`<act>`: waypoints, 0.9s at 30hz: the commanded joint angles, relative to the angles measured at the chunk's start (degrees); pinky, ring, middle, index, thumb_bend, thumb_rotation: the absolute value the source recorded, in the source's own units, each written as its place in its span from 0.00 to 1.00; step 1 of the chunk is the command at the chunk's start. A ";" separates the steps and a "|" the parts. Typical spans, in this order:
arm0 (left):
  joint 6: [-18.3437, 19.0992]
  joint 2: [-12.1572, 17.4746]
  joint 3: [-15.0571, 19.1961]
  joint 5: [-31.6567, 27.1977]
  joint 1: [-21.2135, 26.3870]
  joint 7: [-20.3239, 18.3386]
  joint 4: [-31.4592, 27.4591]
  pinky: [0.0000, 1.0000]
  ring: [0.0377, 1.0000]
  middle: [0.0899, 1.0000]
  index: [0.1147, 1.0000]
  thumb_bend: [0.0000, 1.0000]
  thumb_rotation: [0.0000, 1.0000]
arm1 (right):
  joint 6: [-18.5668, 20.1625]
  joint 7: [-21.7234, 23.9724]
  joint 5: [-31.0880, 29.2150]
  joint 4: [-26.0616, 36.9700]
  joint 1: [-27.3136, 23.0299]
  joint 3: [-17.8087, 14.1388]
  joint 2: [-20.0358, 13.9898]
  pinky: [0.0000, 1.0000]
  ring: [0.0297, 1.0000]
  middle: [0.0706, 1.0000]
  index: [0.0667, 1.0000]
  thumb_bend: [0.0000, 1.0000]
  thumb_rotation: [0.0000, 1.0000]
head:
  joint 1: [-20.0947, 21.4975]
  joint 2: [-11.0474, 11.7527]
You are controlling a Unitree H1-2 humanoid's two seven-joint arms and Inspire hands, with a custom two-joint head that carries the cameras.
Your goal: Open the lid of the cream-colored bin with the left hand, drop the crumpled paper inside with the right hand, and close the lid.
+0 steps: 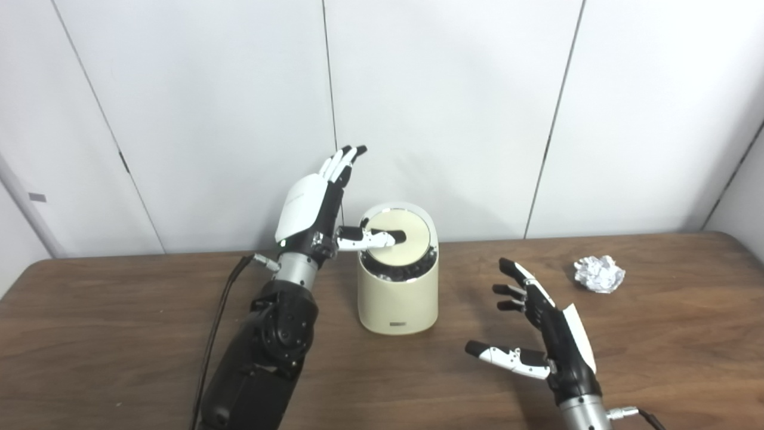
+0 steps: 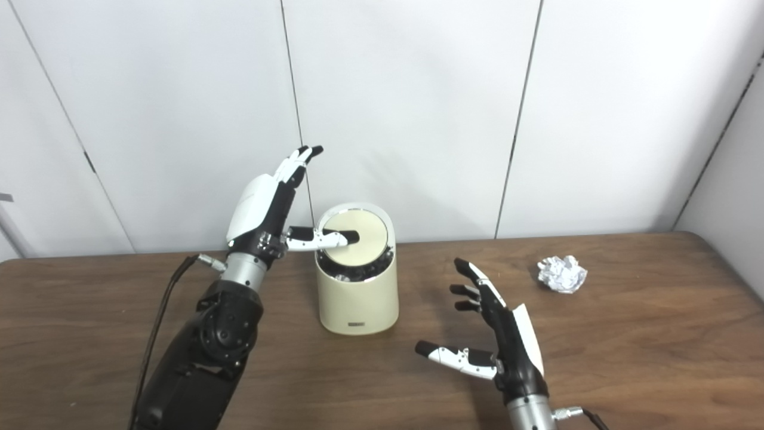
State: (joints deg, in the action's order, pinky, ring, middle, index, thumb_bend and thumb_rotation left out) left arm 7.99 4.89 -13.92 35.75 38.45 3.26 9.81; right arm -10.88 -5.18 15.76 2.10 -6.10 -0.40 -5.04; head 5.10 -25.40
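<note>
The cream-colored bin (image 1: 397, 298) stands on the brown table, a little left of centre. Its round lid (image 1: 401, 242) is shut, with a shiny dark band along its front edge. My left hand (image 1: 316, 209) is just left of the bin, open, fingers pointing up and thumb lying across the lid's top. The crumpled paper (image 1: 598, 273) lies on the table at the right. My right hand (image 1: 540, 325) hovers open above the table in front of the bin and to its right, well short of the paper, holding nothing.
The wooden table (image 1: 119, 334) runs the full width, with a white panelled wall (image 1: 453, 107) close behind the bin. A black cable (image 1: 221, 316) trails along my left arm.
</note>
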 commanded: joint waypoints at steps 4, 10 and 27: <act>0.02 0.71 -0.54 1.52 3.92 -0.32 -2.50 0.83 0.98 0.99 1.00 1.00 0.26 | -0.45 -0.30 -0.07 2.68 -1.14 0.06 -0.01 0.68 0.78 0.88 0.86 0.80 0.25 | 0.02 -0.06; 0.90 0.84 -1.02 1.58 3.92 -1.80 -2.58 0.83 1.00 1.00 1.00 0.99 0.21 | -0.71 -0.34 -0.23 2.34 -1.08 0.00 -0.11 0.69 0.78 0.88 0.86 0.80 0.26 | -0.05 -0.10; 0.17 2.28 -2.60 2.78 3.28 -1.24 0.13 0.84 1.00 1.00 1.00 0.97 0.18 | 0.48 -0.20 0.32 3.66 -0.85 0.35 0.00 0.68 0.77 0.88 0.86 0.80 0.26 | 0.12 -0.54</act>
State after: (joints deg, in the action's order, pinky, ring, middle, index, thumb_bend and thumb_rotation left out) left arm 9.63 6.63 -16.55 37.64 39.20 0.99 10.35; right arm -9.53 -5.18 15.93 3.76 -5.67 -0.23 -4.99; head 5.19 -25.93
